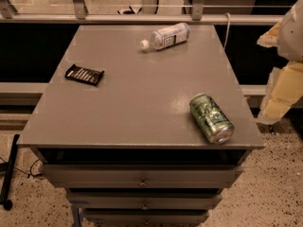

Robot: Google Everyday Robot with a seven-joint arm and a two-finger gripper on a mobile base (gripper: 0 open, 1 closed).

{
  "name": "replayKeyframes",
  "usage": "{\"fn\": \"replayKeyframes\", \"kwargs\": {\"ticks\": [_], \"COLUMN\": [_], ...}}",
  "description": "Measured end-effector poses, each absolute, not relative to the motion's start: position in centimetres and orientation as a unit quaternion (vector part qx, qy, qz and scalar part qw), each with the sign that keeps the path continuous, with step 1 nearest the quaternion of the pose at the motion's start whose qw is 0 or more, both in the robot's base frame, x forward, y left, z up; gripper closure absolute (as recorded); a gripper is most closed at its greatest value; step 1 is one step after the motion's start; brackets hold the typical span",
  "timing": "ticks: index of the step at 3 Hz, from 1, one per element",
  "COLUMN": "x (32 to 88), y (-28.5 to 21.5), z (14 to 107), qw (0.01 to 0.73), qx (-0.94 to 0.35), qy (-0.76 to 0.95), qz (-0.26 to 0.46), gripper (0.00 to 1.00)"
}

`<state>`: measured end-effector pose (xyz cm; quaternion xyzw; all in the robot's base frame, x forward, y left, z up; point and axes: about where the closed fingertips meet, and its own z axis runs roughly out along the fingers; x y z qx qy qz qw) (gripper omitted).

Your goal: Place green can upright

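The green can (pixel 211 117) lies on its side near the front right corner of the grey cabinet top (pixel 142 103). Its silver end points toward the front edge, and pale swirls show on its green body. My gripper (pixel 280 92) hangs off the right side of the cabinet. It is above floor level, to the right of the can and apart from it. It holds nothing that I can see.
A clear plastic bottle (pixel 165 36) with a white cap lies on its side at the back of the top. A black snack packet (pixel 84 74) lies at the left. Drawers (pixel 142 178) are below the front edge. A railing (pixel 142 18) runs behind.
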<state>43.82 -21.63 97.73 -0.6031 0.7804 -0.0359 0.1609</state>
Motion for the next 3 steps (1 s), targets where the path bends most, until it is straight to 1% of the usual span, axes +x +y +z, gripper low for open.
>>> {"fn": "replayKeyframes", "kwargs": {"ticks": [2,3], "x": [43.7,44.1], "y": [-21.1,-18.8], "z": [97.6,95.7], "qw": [0.169,0.171], "qx": [-0.594,-0.572], "qy": [0.786,0.801], "qz": [-0.035,-0.051], "gripper": [0.0,0.0]}}
